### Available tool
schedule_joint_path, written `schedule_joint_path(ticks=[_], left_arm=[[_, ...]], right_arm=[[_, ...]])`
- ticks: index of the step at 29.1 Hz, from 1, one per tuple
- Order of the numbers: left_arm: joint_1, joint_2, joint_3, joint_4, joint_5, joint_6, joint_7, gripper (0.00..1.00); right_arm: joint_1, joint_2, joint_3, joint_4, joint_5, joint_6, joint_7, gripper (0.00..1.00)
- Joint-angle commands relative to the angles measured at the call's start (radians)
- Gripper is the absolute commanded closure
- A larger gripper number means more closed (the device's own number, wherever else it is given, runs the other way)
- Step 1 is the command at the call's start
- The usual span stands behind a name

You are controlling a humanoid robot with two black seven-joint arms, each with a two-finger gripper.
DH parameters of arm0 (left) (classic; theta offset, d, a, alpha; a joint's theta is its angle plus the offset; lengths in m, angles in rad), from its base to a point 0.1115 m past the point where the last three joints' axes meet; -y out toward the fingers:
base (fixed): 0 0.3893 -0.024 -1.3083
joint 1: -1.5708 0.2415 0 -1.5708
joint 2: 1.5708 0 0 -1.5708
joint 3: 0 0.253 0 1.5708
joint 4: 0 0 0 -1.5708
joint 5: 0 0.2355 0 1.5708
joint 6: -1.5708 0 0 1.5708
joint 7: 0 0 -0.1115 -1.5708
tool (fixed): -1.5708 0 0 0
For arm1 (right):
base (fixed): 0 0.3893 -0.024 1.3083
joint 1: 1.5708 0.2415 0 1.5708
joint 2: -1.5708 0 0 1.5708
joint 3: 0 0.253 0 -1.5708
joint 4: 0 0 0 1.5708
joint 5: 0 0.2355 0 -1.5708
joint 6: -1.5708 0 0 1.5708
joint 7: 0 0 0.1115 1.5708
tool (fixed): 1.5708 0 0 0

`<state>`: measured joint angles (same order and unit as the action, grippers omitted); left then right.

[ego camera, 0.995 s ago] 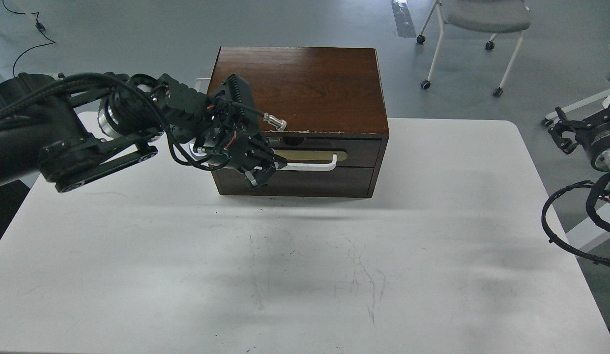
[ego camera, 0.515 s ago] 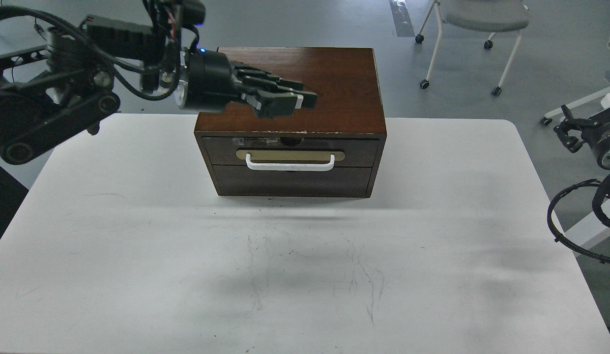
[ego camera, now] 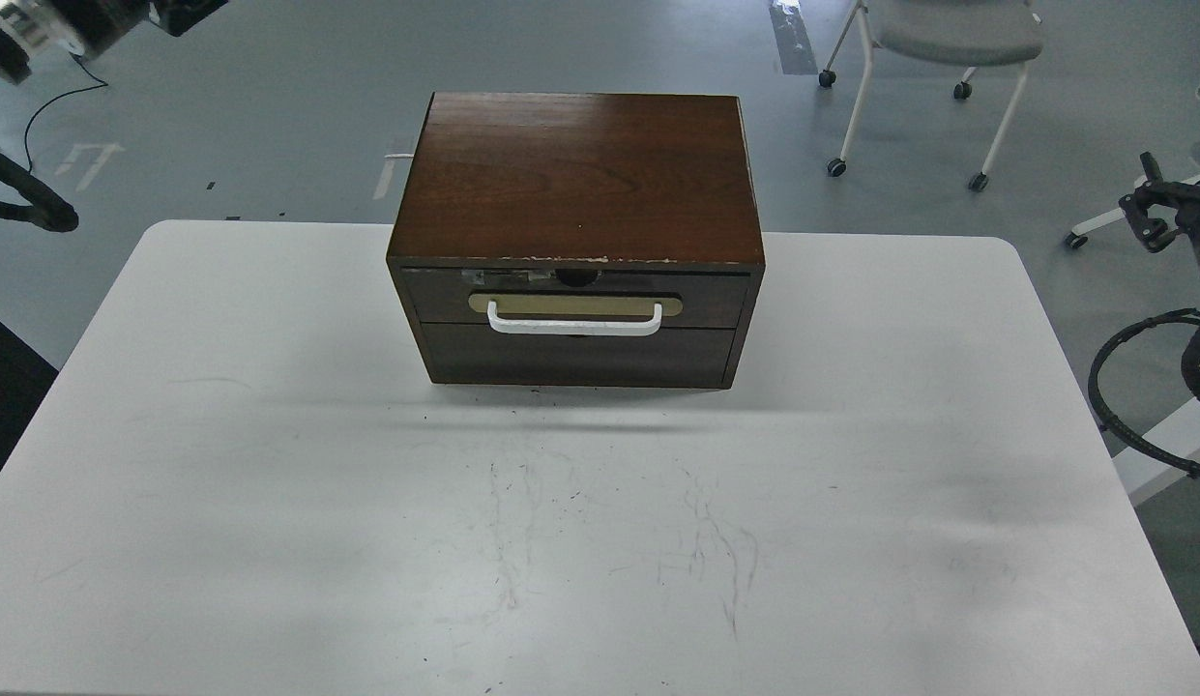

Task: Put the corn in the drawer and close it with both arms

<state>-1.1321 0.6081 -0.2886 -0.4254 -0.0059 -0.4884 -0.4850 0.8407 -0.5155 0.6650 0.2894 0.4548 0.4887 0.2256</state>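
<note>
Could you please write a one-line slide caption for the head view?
Closed drawer in a wooden cabinet on a white table; no corn visible, arms at frame edges.

Black jointed arms (ego camera: 1175,208) w/ looping black cables (ego camera: 1112,387), silver ring.

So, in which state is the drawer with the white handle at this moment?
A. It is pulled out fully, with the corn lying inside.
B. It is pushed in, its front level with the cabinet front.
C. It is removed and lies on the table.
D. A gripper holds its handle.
B: the drawer sits flush in the cabinet, its white handle is free, and no corn or gripper is seen near it.
</note>
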Motion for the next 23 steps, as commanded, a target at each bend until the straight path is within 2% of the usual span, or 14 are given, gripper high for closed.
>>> schedule_joint_path(ticks=[1,3,7,15,23], left_arm=[[0.051,-0.048,-0.058,0.074,-0.152,0.000,0.040,0.02],[0.107,-0.047,-0.118,0.076,-0.239,0.000,0.103,0.02],[0.202,-0.045,-0.194,0.077,-0.298,0.000,0.155,0.02],[0.373,-0.074,-0.236,0.077,-0.312,0.000,0.141,0.02],[0.425,-0.080,-0.241,0.083,-0.318,0.000,0.143,0.02]], right_arm=[[0.001,0.037,0.028,0.001,0.001,0.000,-0.006,0.00],[-0.002,0.054,0.057,-0.001,0.002,0.000,-0.024,0.00],[-0.005,0.081,0.090,-0.006,0.005,0.000,-0.060,0.00],[-0.031,0.149,0.117,-0.010,0.004,0.000,-0.054,0.00],[-0.048,0.190,0.085,-0.012,-0.005,0.000,-0.049,0.00]])
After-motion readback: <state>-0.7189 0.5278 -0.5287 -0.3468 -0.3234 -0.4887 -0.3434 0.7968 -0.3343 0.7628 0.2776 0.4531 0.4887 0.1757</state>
